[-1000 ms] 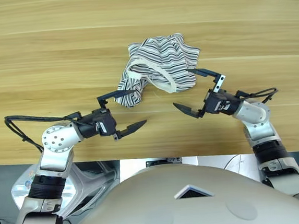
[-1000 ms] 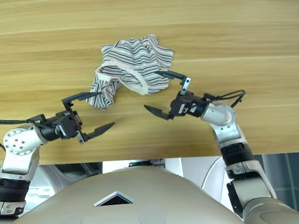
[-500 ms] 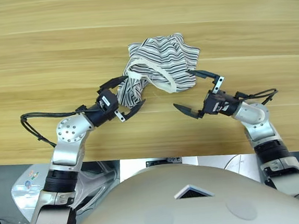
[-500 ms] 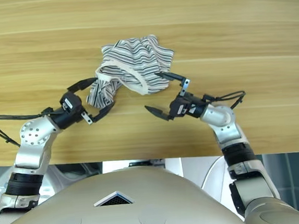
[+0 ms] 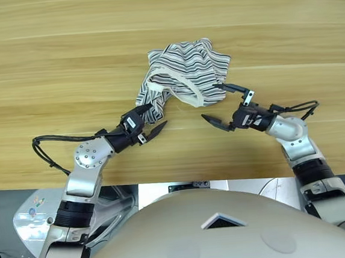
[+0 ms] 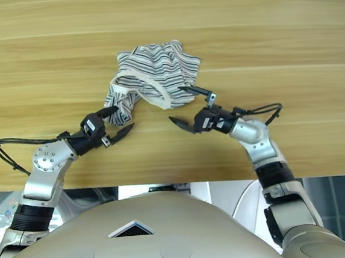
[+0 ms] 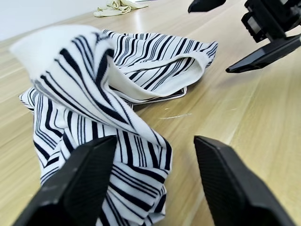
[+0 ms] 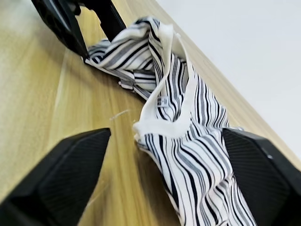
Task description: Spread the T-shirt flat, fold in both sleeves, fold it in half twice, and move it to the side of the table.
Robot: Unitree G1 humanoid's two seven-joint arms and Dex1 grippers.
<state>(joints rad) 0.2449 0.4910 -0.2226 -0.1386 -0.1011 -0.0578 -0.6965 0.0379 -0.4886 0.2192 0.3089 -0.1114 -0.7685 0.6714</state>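
Crumpled in a heap on the wooden table (image 5: 58, 60), near the middle and just beyond both arms: a black-and-white striped shirt (image 5: 188, 67), not spread, sleeves lost among the folds. On its near side, a white neckband (image 5: 180, 89) curling in a loop, with a small label (image 8: 163, 100) sewn inside.

Left claw (image 5: 158, 115): open, gripping nothing, low over the table at the near-left corner of the shirt. From the left wrist, two black fingers (image 7: 89, 181) set either side of a bunched fold of striped cloth, with a raised peak of the same cloth just behind. Touching the fold or not: cannot tell.

Right claw (image 5: 210, 101): open wide too, also holding nothing, at the near-right edge of the shirt. One finger up over the hem beside the neckband, the other nearer the robot, above bare wood. From the right wrist, neckband and stripes between and beyond the spread fingers (image 8: 70, 181), apart from the left one only.

Claws turned toward each other across a strip of bare table, well apart, with the near edge of the shirt between and just past them.
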